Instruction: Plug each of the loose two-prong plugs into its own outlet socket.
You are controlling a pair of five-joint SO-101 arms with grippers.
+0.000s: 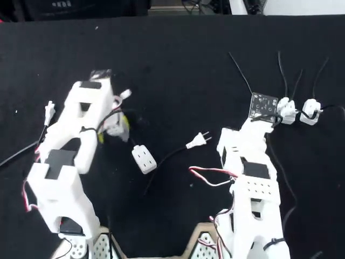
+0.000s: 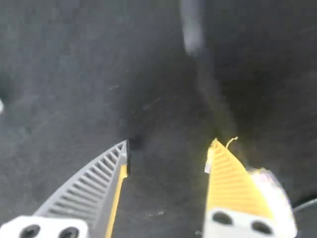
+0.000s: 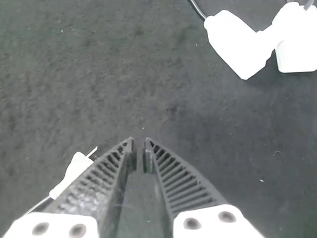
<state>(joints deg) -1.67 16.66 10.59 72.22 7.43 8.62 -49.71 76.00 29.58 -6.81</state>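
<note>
My left gripper (image 2: 168,146) is open over bare black cloth, with nothing between its grey and yellow fingers; a blurred cable lies beyond it. In the high view the left gripper (image 1: 116,125) hovers a little up and left of a white outlet socket (image 1: 144,159). A loose two-prong plug (image 1: 198,141) lies mid-table, and another plug (image 1: 49,111) lies at the far left. My right gripper (image 3: 138,148) is shut on nothing, with a white plug (image 3: 74,173) just beside one finger. Two white socket pieces (image 3: 237,42) lie ahead of it.
Two white plug-and-socket pairs (image 1: 287,110) (image 1: 311,110) with thin black cables lie at the right, next to the right arm (image 1: 253,162). Black cables trail across the cloth from the socket and the mid-table plug. The far edge of the black table is bare.
</note>
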